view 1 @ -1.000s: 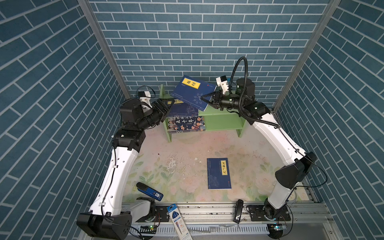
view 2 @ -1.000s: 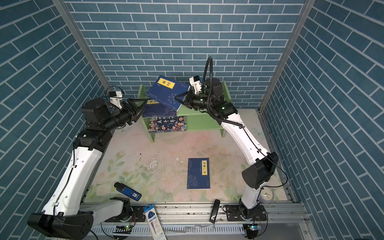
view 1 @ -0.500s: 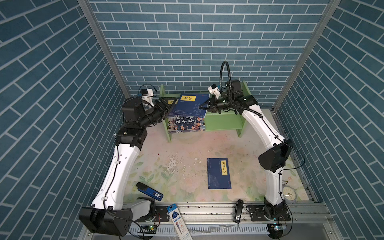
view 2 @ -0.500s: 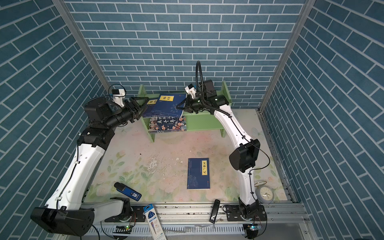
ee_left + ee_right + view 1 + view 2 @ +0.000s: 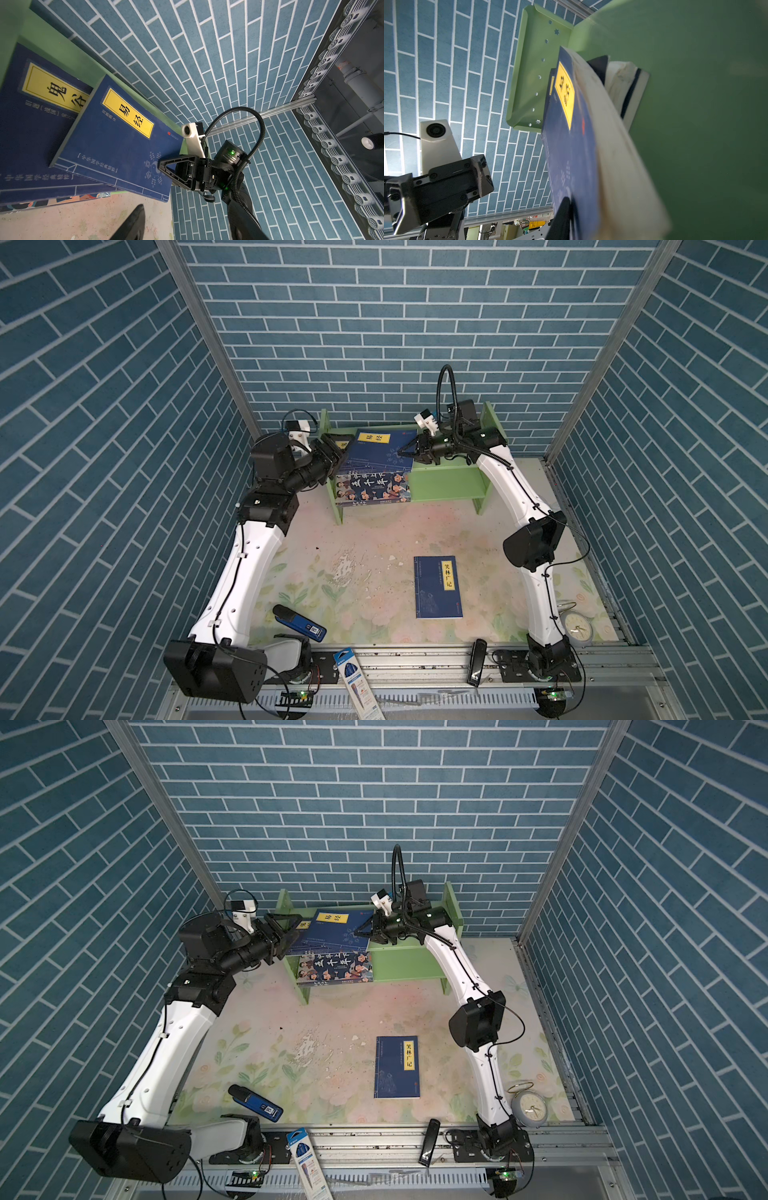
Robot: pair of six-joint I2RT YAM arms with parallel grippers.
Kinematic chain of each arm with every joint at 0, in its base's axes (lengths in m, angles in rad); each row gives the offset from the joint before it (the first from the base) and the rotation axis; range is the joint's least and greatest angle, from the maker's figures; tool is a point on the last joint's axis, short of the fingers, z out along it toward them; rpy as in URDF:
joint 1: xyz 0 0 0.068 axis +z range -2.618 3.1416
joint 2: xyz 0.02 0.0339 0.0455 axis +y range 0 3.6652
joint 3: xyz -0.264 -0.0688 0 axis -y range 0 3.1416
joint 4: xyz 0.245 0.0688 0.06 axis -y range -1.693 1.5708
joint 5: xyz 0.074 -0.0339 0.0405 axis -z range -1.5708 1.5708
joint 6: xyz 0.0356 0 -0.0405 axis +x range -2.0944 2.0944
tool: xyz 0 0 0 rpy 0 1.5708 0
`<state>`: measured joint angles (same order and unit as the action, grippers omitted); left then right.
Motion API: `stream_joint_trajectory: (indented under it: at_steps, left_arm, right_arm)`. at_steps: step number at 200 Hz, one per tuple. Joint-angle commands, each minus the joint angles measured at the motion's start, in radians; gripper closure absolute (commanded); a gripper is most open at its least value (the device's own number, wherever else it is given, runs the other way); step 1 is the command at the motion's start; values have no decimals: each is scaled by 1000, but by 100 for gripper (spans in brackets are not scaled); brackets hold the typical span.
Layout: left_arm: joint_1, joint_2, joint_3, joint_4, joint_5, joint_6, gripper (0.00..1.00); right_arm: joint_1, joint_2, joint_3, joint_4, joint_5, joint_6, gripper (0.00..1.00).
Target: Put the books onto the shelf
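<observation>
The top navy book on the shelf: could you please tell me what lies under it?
A second navy book with a yellow label lies under it, sticking out at one side. How much more is stacked beneath is hidden.

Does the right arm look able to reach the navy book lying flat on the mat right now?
Likely yes: the book lies alone on open mat near that arm's base, nothing over it. First the right gripper, now at the shelf, must pull back.

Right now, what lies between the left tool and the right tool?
Navy books stacked on the shelf's top tier, the topmost with a yellow label, lie between left tool and right tool. Both top views show this.
</observation>
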<state>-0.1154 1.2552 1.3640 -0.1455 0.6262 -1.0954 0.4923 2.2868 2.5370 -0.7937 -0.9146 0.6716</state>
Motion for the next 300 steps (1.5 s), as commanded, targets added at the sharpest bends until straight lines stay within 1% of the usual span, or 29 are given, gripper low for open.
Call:
stream_joint_trajectory:
  at_steps: [1, 7, 26, 48, 95, 101, 105, 136, 164, 176, 180, 198, 237, 277, 281, 300]
  left_arm:
    - [6, -2, -11, 35, 11, -1, 34]
    - [5, -3, -12, 36, 10, -26, 34]
    - [5, -5, -17, 40, 10, -34, 34]
    - [6, -7, -19, 44, 10, -38, 34]
    - [6, -10, -22, 52, 13, -47, 34]
    - [6, -10, -22, 52, 15, -49, 34]
    - [5, -9, -22, 53, 16, -50, 34]
    - [5, -12, -24, 57, 17, -61, 34]
    - [5, -11, -22, 59, 18, -67, 34]
    - [5, -12, -22, 61, 20, -69, 34]
    - [5, -13, -22, 62, 20, -69, 34]
    - [5, -13, -21, 64, 20, -70, 34]
    - [5, -14, -25, 63, 23, -72, 34]
    - [5, -13, -25, 63, 22, -72, 33]
    - [5, -13, -24, 63, 23, -72, 33]
    - [5, -13, -25, 64, 23, -72, 33]
  right_arm:
    - [-6, 14, 32, 1, -39, -32, 73]
    - [-6, 16, 33, 1, -37, -32, 71]
    - [-8, 16, 33, 1, -8, -30, 62]
    - [-12, 7, 33, 11, 43, -14, 57]
    - [-27, -34, 29, 16, 180, 1, 53]
    - [-26, -41, 29, 13, 197, -2, 49]
    - [-26, -45, 28, 10, 207, -4, 48]
    - [-28, -67, 17, 7, 250, 7, 48]
    - [-26, -87, -14, 25, 263, 23, 52]
    - [-27, -87, -35, 41, 269, 32, 58]
    - [-25, -119, -44, 46, 272, 32, 59]
    - [-25, -139, -81, 84, 267, 45, 67]
    - [-20, -124, -93, 146, 216, 75, 83]
    - [-14, -101, -66, 168, 191, 76, 86]
    - [-14, -71, -63, 173, 187, 75, 86]
    - [-12, -46, -42, 184, 164, 71, 86]
